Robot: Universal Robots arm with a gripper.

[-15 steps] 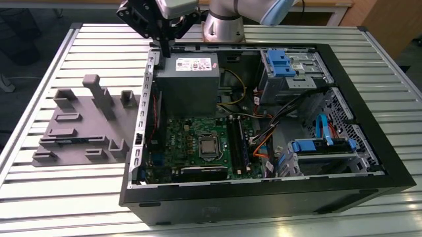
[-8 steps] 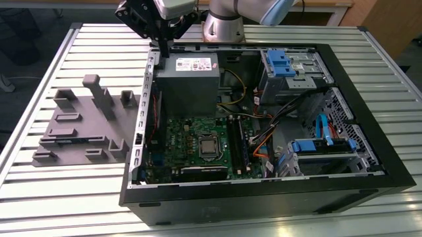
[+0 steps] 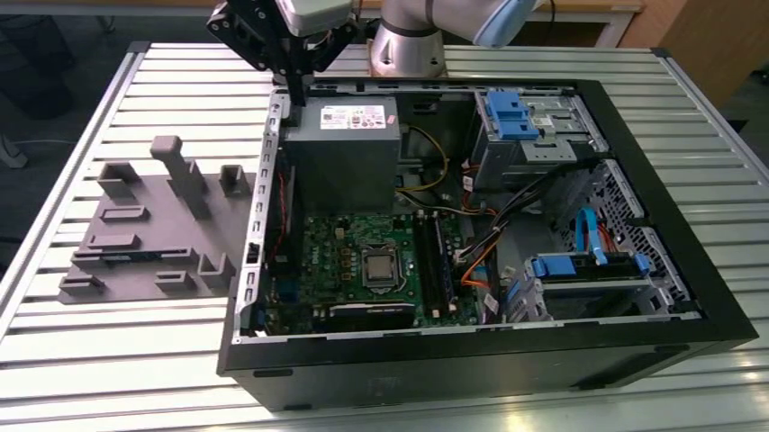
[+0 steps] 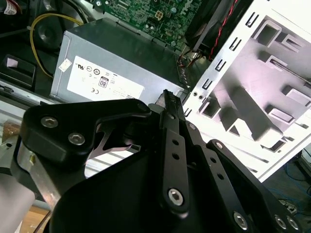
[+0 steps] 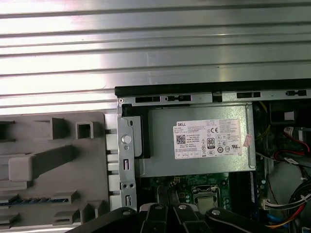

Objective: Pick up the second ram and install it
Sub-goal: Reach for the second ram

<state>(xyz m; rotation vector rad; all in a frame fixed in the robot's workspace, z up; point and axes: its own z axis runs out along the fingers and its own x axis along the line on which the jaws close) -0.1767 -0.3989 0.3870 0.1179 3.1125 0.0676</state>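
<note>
Your gripper (image 3: 294,94) hangs high, pointing straight down over the case (image 3: 481,364) wall beside the power supply (image 3: 340,153). Its jaws look drawn together with nothing visible between them. The second ram (image 3: 121,255) appears to sit on edge in a slot of the grey fixture plate (image 3: 157,225) on the exterior view's left, well apart from the gripper; the first wrist view shows it as a bluish strip (image 5: 31,200). I judge the pickup not yet begun, so open before descending, line the jaws across the stick's thin faces, take it near its middle and lift straight up, or it may bind in the slot
</note>
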